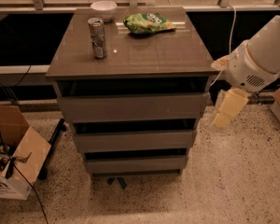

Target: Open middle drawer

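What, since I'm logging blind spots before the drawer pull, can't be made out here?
Camera view only.
Middle drawer: inside hidden behind its front, in shadow.
Gripper, right of the cabinet and clear of it: arm cut off by right edge.
Can: label too small to read.
Cardboard box: cut by left edge.

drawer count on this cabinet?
3, stacked under the tabletop: top drawer, widest; middle drawer below it; bottom drawer, narrowest, nearest the floor. None seem hidden. The end effector hangs right of the cabinet, apart from it.
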Controlling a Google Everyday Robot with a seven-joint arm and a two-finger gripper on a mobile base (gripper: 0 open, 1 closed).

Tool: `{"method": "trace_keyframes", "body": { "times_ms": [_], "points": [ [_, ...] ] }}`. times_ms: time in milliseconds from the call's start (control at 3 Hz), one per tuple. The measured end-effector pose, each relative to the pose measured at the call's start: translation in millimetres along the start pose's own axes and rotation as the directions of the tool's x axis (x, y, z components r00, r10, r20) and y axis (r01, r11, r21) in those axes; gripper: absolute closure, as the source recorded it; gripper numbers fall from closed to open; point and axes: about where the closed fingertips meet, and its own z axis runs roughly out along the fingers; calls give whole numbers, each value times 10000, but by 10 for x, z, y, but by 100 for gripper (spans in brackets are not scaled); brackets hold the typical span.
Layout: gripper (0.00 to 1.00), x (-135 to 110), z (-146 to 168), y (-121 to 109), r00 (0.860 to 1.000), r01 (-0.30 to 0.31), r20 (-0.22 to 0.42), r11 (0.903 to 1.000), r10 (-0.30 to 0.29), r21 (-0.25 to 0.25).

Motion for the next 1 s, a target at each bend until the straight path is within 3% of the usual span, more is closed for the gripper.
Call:
{"method": "trace_keyframes", "body": {
  "times_ms": [333, 667, 1000],
  "points": [
    [0, -51, 432, 50, 9955, -12, 945, 9996, 39, -292],
    [0, -60, 717, 20, 9801, -173, 1972, 9991, 244, -377],
    [0, -66, 782, 28, 9778, -309, 2061, 9986, 389, -418]
  ]
}}
